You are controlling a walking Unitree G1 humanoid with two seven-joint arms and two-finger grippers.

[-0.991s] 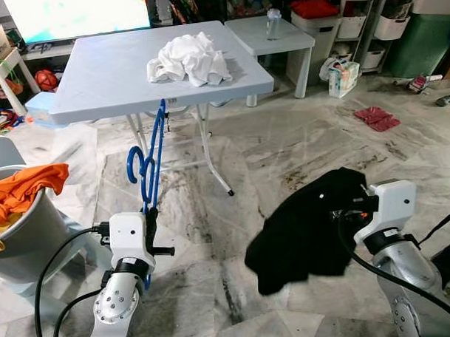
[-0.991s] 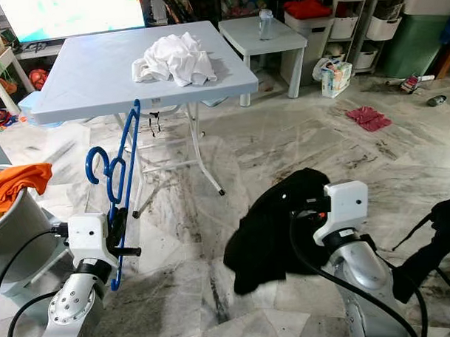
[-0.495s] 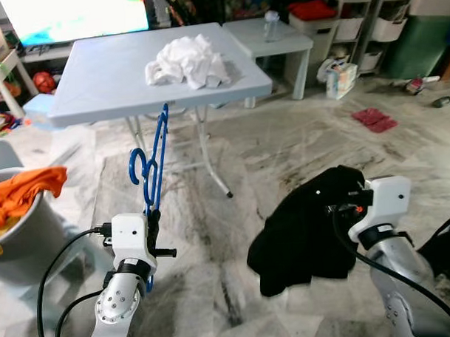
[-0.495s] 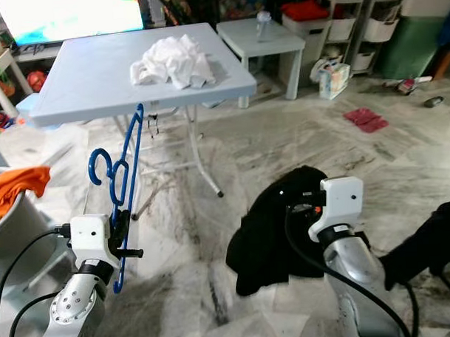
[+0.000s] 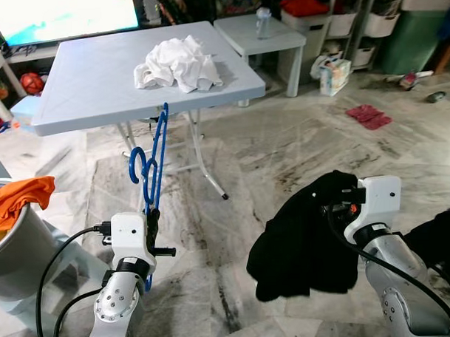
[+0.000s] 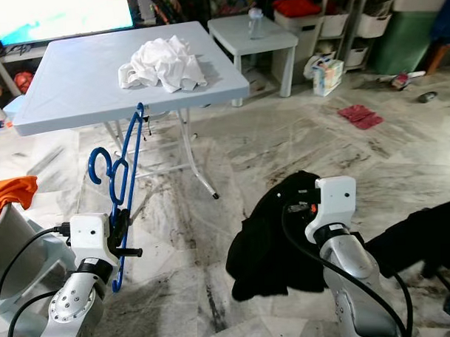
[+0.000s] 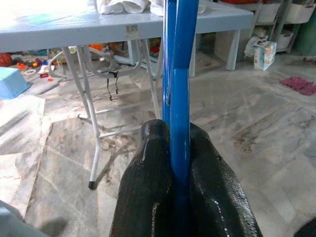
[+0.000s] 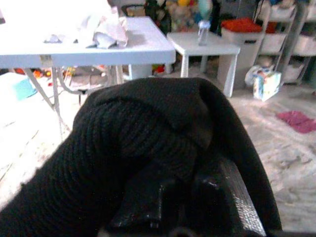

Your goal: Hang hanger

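Light blue plastic folding table on thin white metal legs: crumpled white cloth on top. Smaller pale side table behind: clear bottle upright. Streaked grey marble floor: red rag lying flat.

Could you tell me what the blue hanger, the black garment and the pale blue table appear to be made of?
The slim blue hanger, clamped in the left gripper, looks like glossy plastic or coated wire; its smooth bars catch highlights. The black garment, bunched over the right gripper, seems a soft knit: ribbed stitches show in the right wrist view. The pale blue folding table looks like moulded matte plastic on thin white metal legs.
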